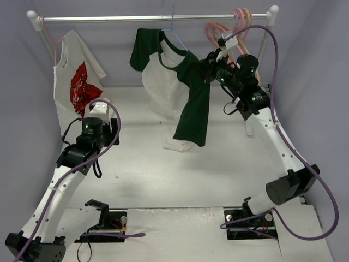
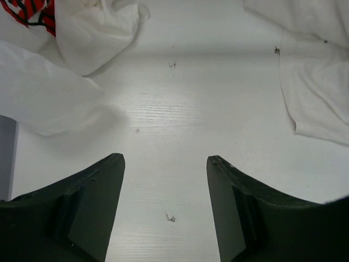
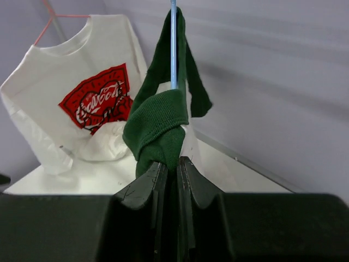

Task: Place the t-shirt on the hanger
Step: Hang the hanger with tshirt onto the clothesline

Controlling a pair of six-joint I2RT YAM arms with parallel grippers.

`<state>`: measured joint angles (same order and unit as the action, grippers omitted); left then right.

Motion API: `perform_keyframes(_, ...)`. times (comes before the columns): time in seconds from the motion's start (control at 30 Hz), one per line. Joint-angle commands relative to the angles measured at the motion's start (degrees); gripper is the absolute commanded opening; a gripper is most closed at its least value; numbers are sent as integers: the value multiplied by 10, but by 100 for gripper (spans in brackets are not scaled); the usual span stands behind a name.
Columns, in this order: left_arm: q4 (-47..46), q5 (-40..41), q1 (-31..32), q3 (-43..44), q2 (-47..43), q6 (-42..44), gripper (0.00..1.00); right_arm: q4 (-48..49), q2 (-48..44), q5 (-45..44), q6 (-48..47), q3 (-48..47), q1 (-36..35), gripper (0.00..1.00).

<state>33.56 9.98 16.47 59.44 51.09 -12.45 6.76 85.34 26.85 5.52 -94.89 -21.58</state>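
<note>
The white t-shirt with dark green sleeves (image 1: 169,82) hangs from the thin light-blue hanger (image 1: 171,24) on the rail, its hem resting on the table. My right gripper (image 1: 210,68) is shut on the green fabric of the shirt's right shoulder. In the right wrist view the gripper (image 3: 173,164) pinches the green shoulder fabric (image 3: 158,123), with the blue hanger wire (image 3: 173,43) straight above it. My left gripper (image 1: 101,109) is open and empty well above the table (image 2: 174,109). In the left wrist view the gripper (image 2: 165,161) has a white shirt hem (image 2: 319,82) to its right.
A white shirt with a red graphic (image 1: 79,82) hangs on a pink hanger at the rail's left end; it also shows in the right wrist view (image 3: 92,103). Pink hangers (image 1: 240,24) hang at the rail's right end. The rail (image 1: 152,18) spans the back.
</note>
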Motion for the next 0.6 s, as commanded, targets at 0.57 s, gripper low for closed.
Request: perform_keyframes(0.57, -89, 24, -4, -85, -18, -4, 62, 205, 162, -148, 43, -106, -120, 0)
